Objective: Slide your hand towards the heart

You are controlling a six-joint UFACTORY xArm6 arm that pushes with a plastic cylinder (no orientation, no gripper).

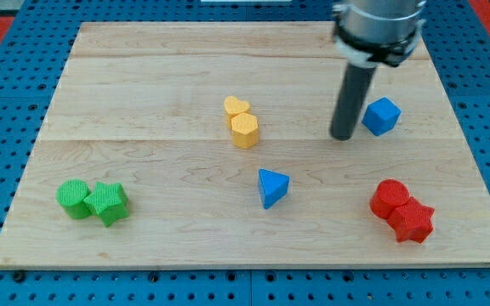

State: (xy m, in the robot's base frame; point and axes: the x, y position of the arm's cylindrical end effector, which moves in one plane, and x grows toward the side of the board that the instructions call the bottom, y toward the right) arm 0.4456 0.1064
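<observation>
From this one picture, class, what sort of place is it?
Probably a robotics lab bench: a wooden board lies on blue pegboard, small coloured blocks like the yellow heart are scattered about, and my tip stands beside the blue cube.

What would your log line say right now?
tip: left of blue cube | yellow heart: further left, untouched | path: clear

Bright, even light falls from overhead on the pale wooden board, with no hard glare. Soft, short shadows sit under the green cylinder block and the red star-shaped block. The arm's dark rod at one o'clock is slightly blurred. Edges elsewhere look crisp and undistorted.
</observation>
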